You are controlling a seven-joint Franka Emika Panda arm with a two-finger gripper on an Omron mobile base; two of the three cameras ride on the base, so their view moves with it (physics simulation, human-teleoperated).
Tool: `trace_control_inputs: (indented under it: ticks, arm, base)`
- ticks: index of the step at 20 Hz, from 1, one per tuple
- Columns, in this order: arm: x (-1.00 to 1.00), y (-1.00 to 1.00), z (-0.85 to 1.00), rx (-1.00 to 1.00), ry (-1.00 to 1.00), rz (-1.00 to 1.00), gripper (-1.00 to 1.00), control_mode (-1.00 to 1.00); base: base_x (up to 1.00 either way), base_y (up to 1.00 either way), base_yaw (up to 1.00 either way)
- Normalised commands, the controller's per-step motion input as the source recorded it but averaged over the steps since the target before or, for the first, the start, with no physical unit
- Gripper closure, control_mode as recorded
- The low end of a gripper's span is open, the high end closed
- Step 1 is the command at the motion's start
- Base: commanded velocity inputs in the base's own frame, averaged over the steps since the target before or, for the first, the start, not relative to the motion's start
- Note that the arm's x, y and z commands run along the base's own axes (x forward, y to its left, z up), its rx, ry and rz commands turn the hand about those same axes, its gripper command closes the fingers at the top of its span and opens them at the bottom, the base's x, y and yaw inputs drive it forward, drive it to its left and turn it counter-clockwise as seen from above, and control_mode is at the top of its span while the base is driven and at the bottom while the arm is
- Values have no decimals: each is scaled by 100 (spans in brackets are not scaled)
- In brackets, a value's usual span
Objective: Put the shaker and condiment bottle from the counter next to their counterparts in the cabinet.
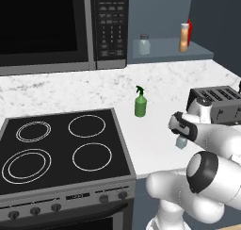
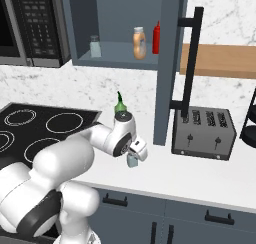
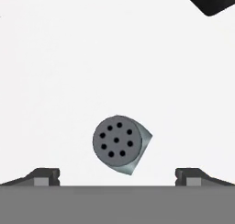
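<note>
The table is a plain white slab, and everything here is placed from it. Set into its left part is a flat black glass cooktop with four ringed burners, and above that hangs a glossy black microwave with a keypad. Over the back of the table sits the blue-grey cabinet, a matte box with a flat shelf, its door swung open and carrying a long black bar handle. On the table to the right of that door stands a boxy dark metallic toaster with four slots. On the cabinet shelf the orange-amber condiment bottle, cream-capped, stands just beside the slim red squeeze bottle, and a pale translucent second shaker with a grey cap stands well apart to their left. A green spray bottle with a dark trigger head stands on the table, beyond the arm's wrist in the right base view. The gripper hangs directly over the shaker, its fingers spread wide apart on either side and not touching it. The shaker stands upright on the front part of the table, its round dark grey cap pierced with small holes and its pale grey-blue body showing beneath.
</note>
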Motion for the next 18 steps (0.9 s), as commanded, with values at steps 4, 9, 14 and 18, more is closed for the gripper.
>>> trace_control_inputs:
  ticks: [4, 9, 14, 18]
  arm:
    - [0, 0, -20, 0, -3, 0, -100, -100]
    - [0, 0, -19, 0, 0, 0, -100, -100]
    - [14, -2, -14, 0, 0, 0, -100, -100]
    - [22, -11, -8, 0, 0, 0, -100, -100]
  base:
    - [0, 0, 0]
    - [0, 0, 0]
    - [0, 0, 0]
    - [0, 0, 0]
